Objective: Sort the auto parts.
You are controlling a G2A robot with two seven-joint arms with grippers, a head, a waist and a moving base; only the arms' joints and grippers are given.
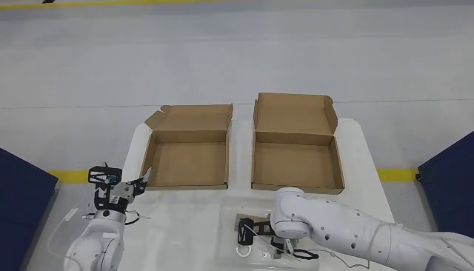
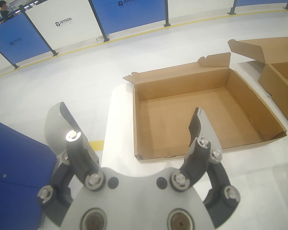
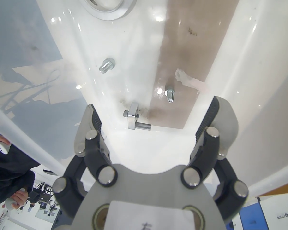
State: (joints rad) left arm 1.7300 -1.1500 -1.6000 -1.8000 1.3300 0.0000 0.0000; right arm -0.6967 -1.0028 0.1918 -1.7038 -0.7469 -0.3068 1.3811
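Note:
My right gripper [image 3: 153, 113] hangs open over a clear plastic tray [image 3: 266, 56] holding small metal parts: a large silver ring [image 3: 105, 3], a short bolt [image 3: 107, 65], a second bolt [image 3: 170, 94], and a bracket with a pin [image 3: 134, 119] just in front of the fingers. From the top view the right gripper [image 1: 252, 235] is down in the tray [image 1: 229, 252] at the table's front. My left gripper [image 2: 132, 123] is open and holds nothing, at the table's left edge [image 1: 126, 189], short of the left cardboard box [image 2: 201, 111].
Two open cardboard boxes sit side by side at the back of the table, the left box [image 1: 189, 161] and the right box [image 1: 296, 164], lids folded back. Blue panels [image 1: 22, 189] stand beside the table on both sides.

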